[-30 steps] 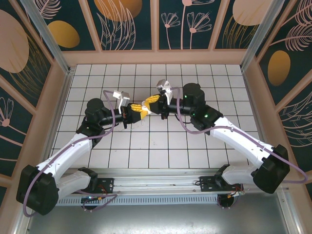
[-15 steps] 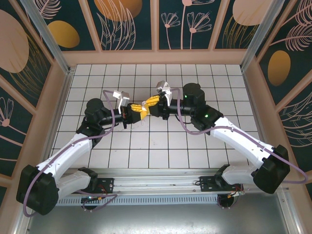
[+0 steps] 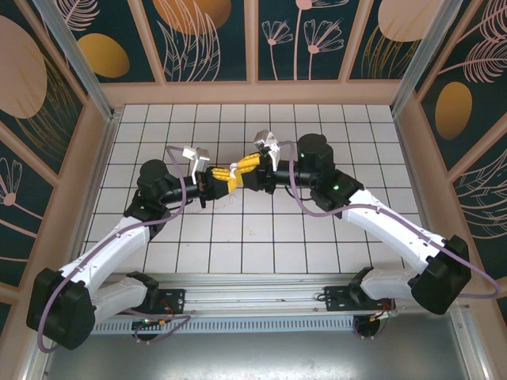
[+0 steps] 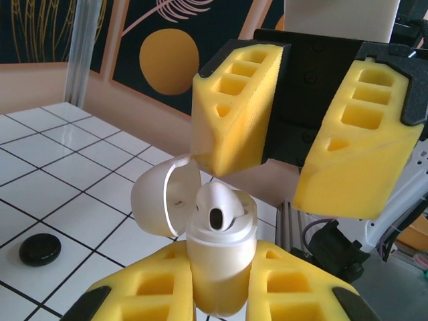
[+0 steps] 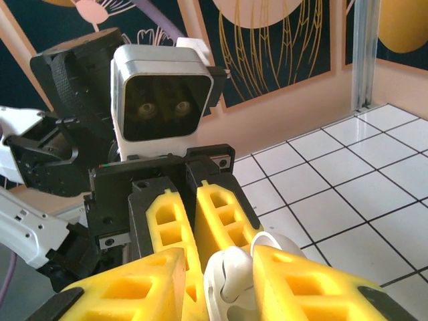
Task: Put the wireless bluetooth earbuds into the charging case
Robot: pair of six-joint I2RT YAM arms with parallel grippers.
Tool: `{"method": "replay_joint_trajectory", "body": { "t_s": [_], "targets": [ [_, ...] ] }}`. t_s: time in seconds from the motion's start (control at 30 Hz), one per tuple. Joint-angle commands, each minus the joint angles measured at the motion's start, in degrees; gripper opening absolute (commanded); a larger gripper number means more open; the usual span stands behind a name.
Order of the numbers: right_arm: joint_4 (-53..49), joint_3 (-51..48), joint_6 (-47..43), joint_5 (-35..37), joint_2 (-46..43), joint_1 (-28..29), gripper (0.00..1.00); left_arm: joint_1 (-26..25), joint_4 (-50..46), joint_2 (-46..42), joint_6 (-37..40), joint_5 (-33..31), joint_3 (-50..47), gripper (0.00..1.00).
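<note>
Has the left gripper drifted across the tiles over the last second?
No. In the top view the left gripper sits over the same white floor tiles as before, shut on the charging case.

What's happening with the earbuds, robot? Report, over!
Left gripper shut on the charging case, lid open. Right gripper open, facing it. White earbud sitting in the case. Small black item lying off to the side.

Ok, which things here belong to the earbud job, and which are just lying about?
Job: white charging case, lid open, clamped in the left fingers; white earbud sitting in it; right fingers, open just above.
Lying about: small black item on the tiles, too small to identify.
</note>
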Motion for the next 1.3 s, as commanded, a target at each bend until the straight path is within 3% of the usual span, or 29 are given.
{"method": "replay_joint_trajectory", "body": {
  "t_s": [0.0,0.27,0.43,0.83,1.27],
  "targets": [
    [-0.93,2.38,2.68,0.12,0.11,-0.6,0.34,-0.06,2.19,-1.22,1.36,-0.17,1.25,0.0],
    [-0.88,3.45,5.08,1.22,-0.82,-1.08,0.35,-0.05,1.5,-1.95,3.29,-1.13,0.68,0.0],
    [0.03,3.06,7.76,2.6,-1.62,-1.43,0.35,-0.05,1.4,-4.2,7.75,-5.07,-1.7,0.01],
    [-1.78,4.94,10.85,0.1,2.75,1.74,0.22,-0.06,5.97,-8.15,17.67,-9.55,-7.76,0.0],
    [-8.14,10.41,9.0,1.1,9.68,3.84,0.15,-0.05,3.05,-9.72,18.56,-11.12,-7.72,0.0]
  ]
}}
